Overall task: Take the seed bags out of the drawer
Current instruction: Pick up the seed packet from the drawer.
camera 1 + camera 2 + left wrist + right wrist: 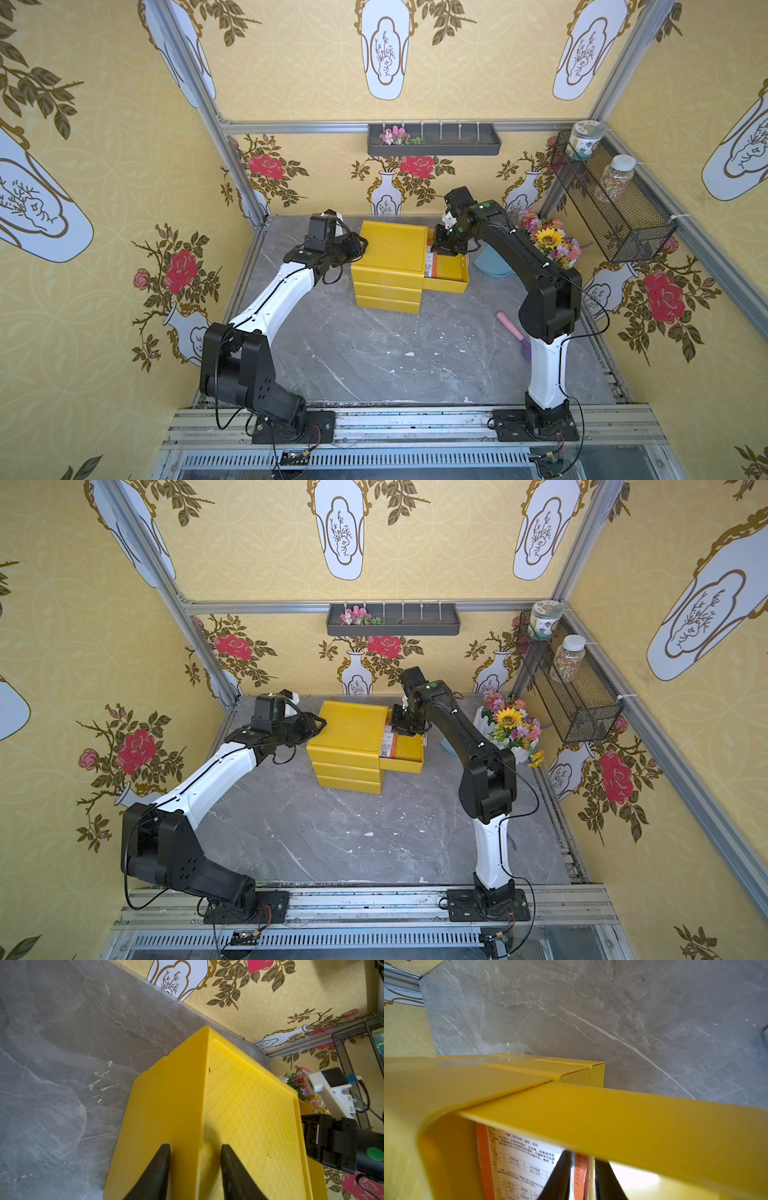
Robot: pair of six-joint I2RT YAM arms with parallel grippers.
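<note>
Seed bags (430, 262): inside the drawer, at the end next to the chest opening. White printed side up with orange edges. Can't tell the count.
Seed bags, right wrist view (519, 1167): label shows a printed table and text, with an orange strip along the side.
Drawer (446, 284): topmost of three, pulled part way out toward the right arm's side. Shallow, yellow.
Lower drawers (386, 297): both flush with the chest front.
Chest (390, 249): yellow and boxy, on the counter toward the back wall, between the two arms.
Right tool (442, 249): reaches down into the drawer over the seed bags. In the right wrist view the fingers (558, 1178) sit close together, pinching an orange bag edge between them. The seed bags are not clear of the drawer.
Left tool (361, 245): at the chest's top edge on the left arm's side. In the left wrist view the fingers (158, 1172) are slightly spread. One lies over the gridded top, one along the side wall, with the edge between them. Can't tell if they press on it.
Counter (374, 353): grey marble.
Flower bunch (548, 241): back corner on the right arm's side, behind that arm.
Pink and purple stick (513, 332): lies on the counter near the right arm's base, well apart from the chest.
</note>
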